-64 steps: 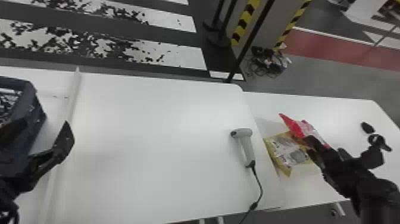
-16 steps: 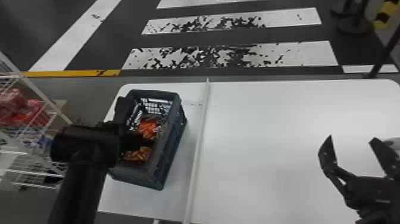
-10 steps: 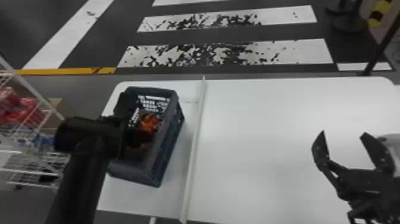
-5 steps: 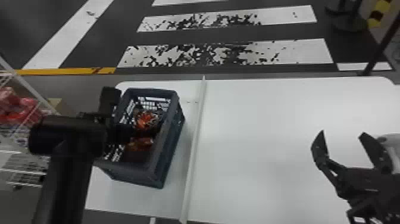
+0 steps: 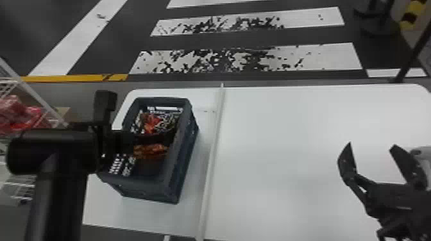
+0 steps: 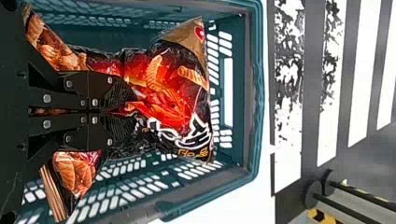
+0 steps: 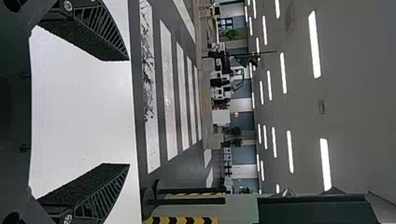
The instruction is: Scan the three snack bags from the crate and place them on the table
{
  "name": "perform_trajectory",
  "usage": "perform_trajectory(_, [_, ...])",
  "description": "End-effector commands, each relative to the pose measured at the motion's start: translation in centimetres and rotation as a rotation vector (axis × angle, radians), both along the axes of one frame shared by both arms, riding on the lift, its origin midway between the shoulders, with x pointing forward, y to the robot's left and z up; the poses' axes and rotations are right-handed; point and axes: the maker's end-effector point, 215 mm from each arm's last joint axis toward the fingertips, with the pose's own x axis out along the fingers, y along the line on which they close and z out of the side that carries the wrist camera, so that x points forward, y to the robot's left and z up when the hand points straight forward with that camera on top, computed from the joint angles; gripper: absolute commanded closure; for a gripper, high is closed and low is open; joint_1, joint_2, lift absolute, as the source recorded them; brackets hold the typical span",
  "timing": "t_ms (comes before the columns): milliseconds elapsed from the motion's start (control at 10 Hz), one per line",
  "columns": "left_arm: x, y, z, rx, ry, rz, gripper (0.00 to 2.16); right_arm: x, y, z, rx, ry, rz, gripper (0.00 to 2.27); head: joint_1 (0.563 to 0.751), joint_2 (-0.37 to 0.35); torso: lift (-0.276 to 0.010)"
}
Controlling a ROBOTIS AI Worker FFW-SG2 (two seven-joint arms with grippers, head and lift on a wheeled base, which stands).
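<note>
Inside the dark crate (image 5: pixel 182 179) at the left, my left gripper (image 5: pixel 157 138) is down among the snack bags. Its two fingers (image 6: pixel 114 112) stand together in the left wrist view, pinching the middle of a black-and-red snack bag (image 6: pixel 170 88), whose film is creased around them. A second, brown-toned bag (image 6: pixel 74 170) lies partly hidden behind the gripper. Over the table at the right, my right gripper (image 5: pixel 372 149) is open and holds nothing; its fingertips (image 7: pixel 128 112) are wide apart in the right wrist view. Beside it, the pale scanner (image 5: pixel 422 152) is partly in view.
A raised white strip (image 5: pixel 214 150) runs across the table (image 5: pixel 275 144) to the right of the crate. At the far left is a wire rack with red packages (image 5: pixel 19 115). A post (image 5: pixel 413 51) stands on the floor beyond the table.
The head view has turned left, onto the crate. My left arm has come over the crate and lately shifted a little left. My right gripper has left the bags at the right end.
</note>
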Motion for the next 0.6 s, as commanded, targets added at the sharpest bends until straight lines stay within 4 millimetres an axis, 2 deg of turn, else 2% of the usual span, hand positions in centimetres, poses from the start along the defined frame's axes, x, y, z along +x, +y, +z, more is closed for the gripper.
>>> perform_trajectory(0, [-0.1,-0.5,0.6,-0.081,-0.016,0.007,2.13,-0.2,0.0,-0.1,0.005,0.004,0.000,0.07,0.695,0.204,-0.062])
perform_trajectory(500, [-0.4,-0.3,1.8,-0.260,-0.064,0.048,2.13,-0.3,0.2,-0.2,0.007,0.006,0.002,0.08,0.695,0.201,-0.062])
